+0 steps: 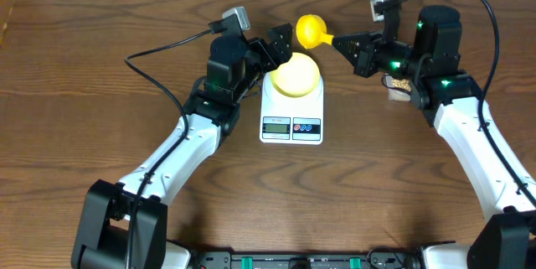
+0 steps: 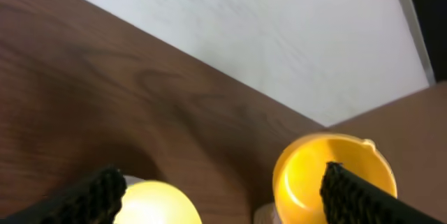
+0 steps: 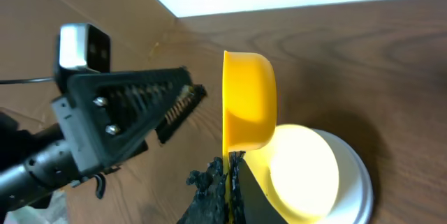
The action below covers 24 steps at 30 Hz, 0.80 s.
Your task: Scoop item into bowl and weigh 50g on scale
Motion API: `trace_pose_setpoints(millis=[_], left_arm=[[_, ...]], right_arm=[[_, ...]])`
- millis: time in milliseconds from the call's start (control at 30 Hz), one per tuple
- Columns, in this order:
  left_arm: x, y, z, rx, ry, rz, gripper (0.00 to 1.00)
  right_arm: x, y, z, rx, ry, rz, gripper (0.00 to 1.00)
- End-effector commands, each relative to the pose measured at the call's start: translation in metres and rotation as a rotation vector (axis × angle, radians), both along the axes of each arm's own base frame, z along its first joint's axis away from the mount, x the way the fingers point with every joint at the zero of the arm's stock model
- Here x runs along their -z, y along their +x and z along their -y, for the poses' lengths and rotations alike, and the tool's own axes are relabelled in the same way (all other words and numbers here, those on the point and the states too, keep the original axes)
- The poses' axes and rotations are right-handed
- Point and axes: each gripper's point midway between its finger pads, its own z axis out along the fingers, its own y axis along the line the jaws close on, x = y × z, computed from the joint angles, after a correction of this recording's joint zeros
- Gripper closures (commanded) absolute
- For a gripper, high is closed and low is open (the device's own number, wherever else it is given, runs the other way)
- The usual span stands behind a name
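The white scale (image 1: 291, 122) sits mid-table with the pale yellow bowl (image 1: 296, 75) on its platform. My left gripper (image 1: 270, 48) hovers open at the bowl's back-left edge, nothing between its fingers (image 2: 94, 197). In its own view the bowl (image 2: 157, 204) shows low left and the bright yellow scoop (image 2: 307, 175) low right, its inside bare. My right gripper (image 3: 230, 182) is shut on the scoop's handle, holding the scoop (image 1: 311, 30) just behind the bowl (image 3: 304, 172). A few tan beans (image 1: 400, 85) peek out under the right arm.
A clear tub (image 1: 397, 90) lies mostly hidden beneath my right arm. The white wall edge runs along the table's back. My left gripper (image 3: 126, 109) fills the left of the right wrist view, close to the scoop (image 3: 248, 102).
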Motion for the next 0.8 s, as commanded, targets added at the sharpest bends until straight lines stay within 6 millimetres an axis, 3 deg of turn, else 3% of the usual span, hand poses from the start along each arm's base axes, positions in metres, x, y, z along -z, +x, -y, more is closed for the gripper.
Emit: trace_pose_setpoints(millis=[0,100,200,333,767], left_arm=[[-0.012,-0.004,0.010,0.060,-0.055,0.008,0.12],[-0.014,-0.007,0.015,0.098,-0.052,0.022,0.15],[-0.015,-0.011,0.021,0.164,0.022,0.075,0.27],[-0.015,-0.019,0.030,0.263,0.094,0.138,0.33],[-0.014,-0.021,0.032,0.301,0.157,0.184,0.34]], right_arm=[[-0.018,-0.006,-0.007,-0.038,0.022,0.038,0.99],[-0.017,-0.006,-0.007,-0.039,0.022,0.036,0.99],[-0.017,-0.006,-0.007,-0.039,0.022,0.036,0.99],[-0.020,-0.009,-0.010,-0.066,0.028,0.050,0.99],[-0.032,-0.029,-0.022,-0.209,0.081,0.086,0.99]])
